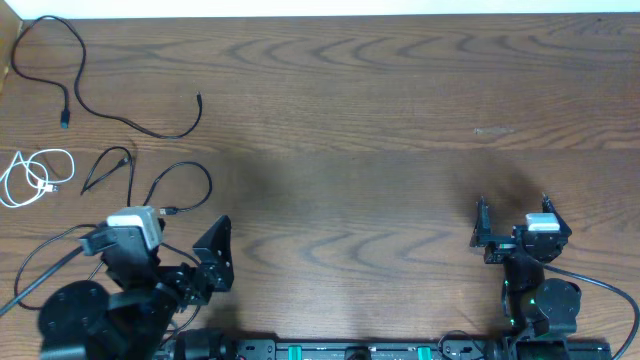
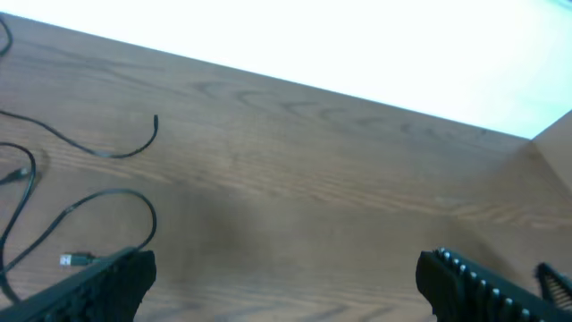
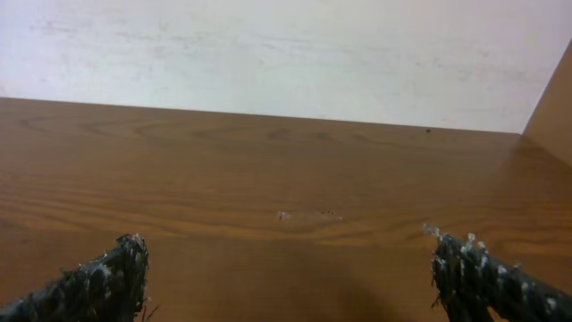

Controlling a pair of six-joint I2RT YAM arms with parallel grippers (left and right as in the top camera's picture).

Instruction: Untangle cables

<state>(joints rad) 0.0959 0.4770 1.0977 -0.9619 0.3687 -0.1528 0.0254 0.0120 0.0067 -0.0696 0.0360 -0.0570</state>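
- Overhead: the cables are all on the left part of the worktop [image 1: 380, 110], and most are already laid out singly.
  - The long black cable [image 1: 150, 134] winds alone along the far left.
  - The white cable [image 1: 42, 183] sits in its own small coil at the left edge, touching none of the others.
  - Nearer the robot, a bent black cable [image 1: 125, 152] and a looped black cable [image 1: 190, 165] cross each other near the left arm. Their near ends run in under the left arm [image 1: 120, 290].
  - The left claw [image 1: 170, 252] hangs just short of these two with its fingers apart and nothing between them.
  - The right claw [image 1: 513, 220] is well apart from every cable, over bare wood, also spread wide and empty.
- Left wrist: the left claw [image 2: 286, 300] has its fingers far apart with only wood between them.
  - The looped black cable [image 2: 116, 193] arcs at the lower left, its plug end just beside the left finger.
  - The free tip of the long black cable [image 2: 98, 152] lies farther off, clear of the loop.
- Right wrist: the right claw [image 3: 295, 286] is spread wide over bare worktop, with no cable in sight.
- Judgement: the sorting looks nearly finished. What remains is parting the two cables nearest the left arm.
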